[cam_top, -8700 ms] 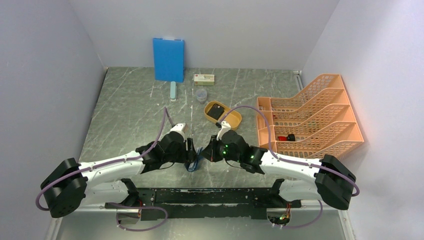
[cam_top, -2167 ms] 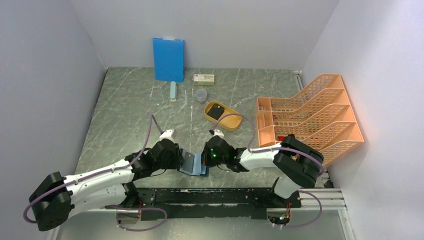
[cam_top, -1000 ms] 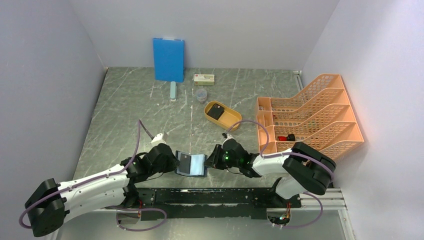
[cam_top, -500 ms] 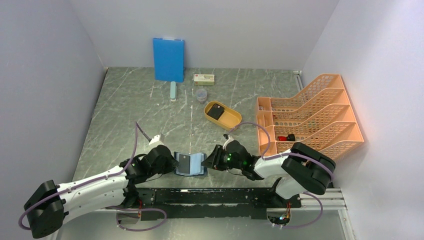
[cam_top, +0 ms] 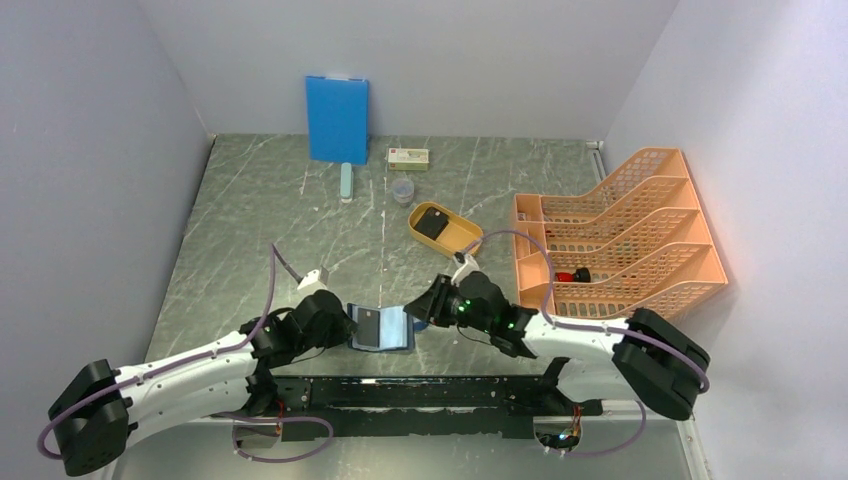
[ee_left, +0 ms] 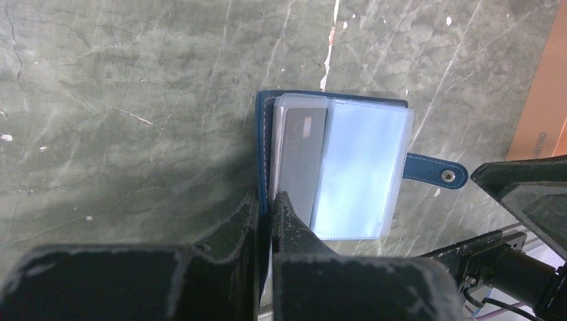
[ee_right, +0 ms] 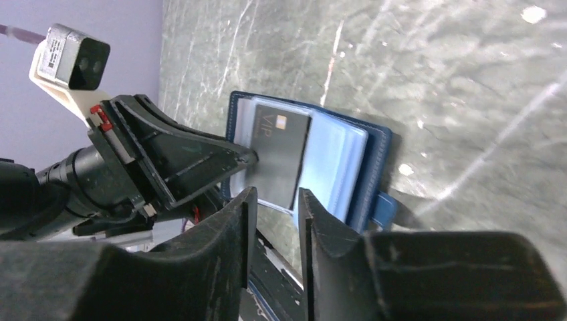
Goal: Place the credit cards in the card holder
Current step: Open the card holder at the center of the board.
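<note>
The navy card holder (cam_top: 382, 330) lies open on the table near its front edge, clear sleeves up and clasp tab (ee_left: 436, 171) pointing right. A dark credit card (ee_left: 301, 157) marked VIP (ee_right: 281, 155) sits in the left sleeve. My left gripper (cam_top: 350, 330) is shut on the holder's left cover edge (ee_left: 267, 198). Just right of the holder (ee_right: 334, 167), my right gripper (cam_top: 425, 305) hangs slightly above it, jaws open and nothing between them (ee_right: 274, 200). Another dark card (cam_top: 432, 222) lies in the yellow-orange tray (cam_top: 466, 243).
An orange file rack (cam_top: 620, 235) fills the right side. A bright blue board (cam_top: 337, 118) leans on the back wall, with a small box (cam_top: 408, 157), a small cup (cam_top: 402, 190) and a pale bar (cam_top: 346, 181) in front of it.
The right gripper has drawn back from the holder's right edge and risen a little. The holder, which earlier stood folded between both grippers, now lies open. The left gripper has moved lower and closed.
</note>
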Controlling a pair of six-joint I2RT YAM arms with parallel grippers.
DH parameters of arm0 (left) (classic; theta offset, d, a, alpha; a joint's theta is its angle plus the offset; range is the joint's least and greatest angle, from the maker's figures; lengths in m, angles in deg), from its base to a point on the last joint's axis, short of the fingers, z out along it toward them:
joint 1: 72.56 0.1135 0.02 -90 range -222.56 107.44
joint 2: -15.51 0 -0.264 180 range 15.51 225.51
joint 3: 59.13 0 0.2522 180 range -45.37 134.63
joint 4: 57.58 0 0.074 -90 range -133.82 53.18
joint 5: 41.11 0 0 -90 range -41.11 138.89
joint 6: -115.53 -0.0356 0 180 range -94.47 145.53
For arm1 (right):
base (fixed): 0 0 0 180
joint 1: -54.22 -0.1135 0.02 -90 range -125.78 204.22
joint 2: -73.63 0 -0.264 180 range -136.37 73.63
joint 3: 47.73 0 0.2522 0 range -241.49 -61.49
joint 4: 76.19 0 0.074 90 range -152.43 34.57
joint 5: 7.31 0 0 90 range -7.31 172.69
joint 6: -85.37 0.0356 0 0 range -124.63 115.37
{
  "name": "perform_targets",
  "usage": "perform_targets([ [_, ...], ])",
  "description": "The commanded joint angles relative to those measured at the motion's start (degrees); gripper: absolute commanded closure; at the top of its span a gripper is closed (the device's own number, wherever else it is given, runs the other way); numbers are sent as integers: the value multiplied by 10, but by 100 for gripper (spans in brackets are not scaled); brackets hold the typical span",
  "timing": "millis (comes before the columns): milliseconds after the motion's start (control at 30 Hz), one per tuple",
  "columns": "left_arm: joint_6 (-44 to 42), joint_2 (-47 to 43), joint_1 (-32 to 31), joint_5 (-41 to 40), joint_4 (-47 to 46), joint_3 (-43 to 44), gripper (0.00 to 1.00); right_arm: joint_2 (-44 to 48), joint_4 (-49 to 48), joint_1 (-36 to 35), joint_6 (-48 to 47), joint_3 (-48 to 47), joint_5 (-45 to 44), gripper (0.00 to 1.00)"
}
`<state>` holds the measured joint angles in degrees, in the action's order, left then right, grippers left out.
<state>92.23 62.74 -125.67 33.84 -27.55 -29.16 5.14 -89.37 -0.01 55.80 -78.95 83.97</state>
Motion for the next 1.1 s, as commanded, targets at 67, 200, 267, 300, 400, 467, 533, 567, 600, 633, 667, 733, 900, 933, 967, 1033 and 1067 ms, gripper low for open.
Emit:
perform_targets([
  [67, -22, 37, -1, -24, 30, -8, 95, -98, 61, -11, -73, -90, 56, 71],
  [200, -37, 53, 0, -34, 40, 4, 83, -151, 75, -18, -82, -123, 65, 72],
  [267, -44, 50, 0, -39, 52, 12, 67, -160, 75, -19, -82, -125, 64, 72],
  [300, -46, 46, -1, -41, 57, 15, 58, -162, 77, -19, -83, -126, 63, 72],
  [400, -56, 25, -1, -49, 73, 23, 48, -169, 92, -21, -91, -135, 58, 72],
  [467, -62, 11, 0, -56, 89, 35, 45, -173, 103, -21, -95, -141, 56, 72],
  [533, -68, -1, -1, -62, 107, 52, 44, -177, 109, -23, -98, -147, 54, 72],
  [567, -72, -7, 0, -64, 117, 63, 43, -178, 114, -24, -99, -150, 53, 72],
  [600, -76, -12, 0, -67, 126, 74, 43, -178, 116, -24, -100, -153, 51, 72],
  [633, -80, -17, 0, -67, 137, 85, 43, -178, 118, -24, -100, -155, 51, 72],
  [667, -85, -23, 0, -66, 143, 96, 43, -178, 120, -25, -100, -156, 50, 72],
  [733, -104, -38, -1, -57, 140, 115, 43, -175, 122, -26, -101, -158, 48, 72],
  [900, -149, -28, 0, 14, 73, 143, 45, -169, 126, -26, -98, -159, 44, 72],
  [933, -154, -16, -1, 34, 54, 143, 45, -167, 128, -26, -97, -159, 41, 72],
  [967, -159, -4, -1, 51, 33, 142, 48, -162, 133, -26, -96, -159, 37, 72],
  [1033, -156, 21, 0, 67, 3, 132, 52, -148, 145, -26, -95, -156, 23, 72],
  [1067, -153, 30, 0, 72, -12, 125, 53, -137, 152, -26, -94, -153, 14, 72],
])
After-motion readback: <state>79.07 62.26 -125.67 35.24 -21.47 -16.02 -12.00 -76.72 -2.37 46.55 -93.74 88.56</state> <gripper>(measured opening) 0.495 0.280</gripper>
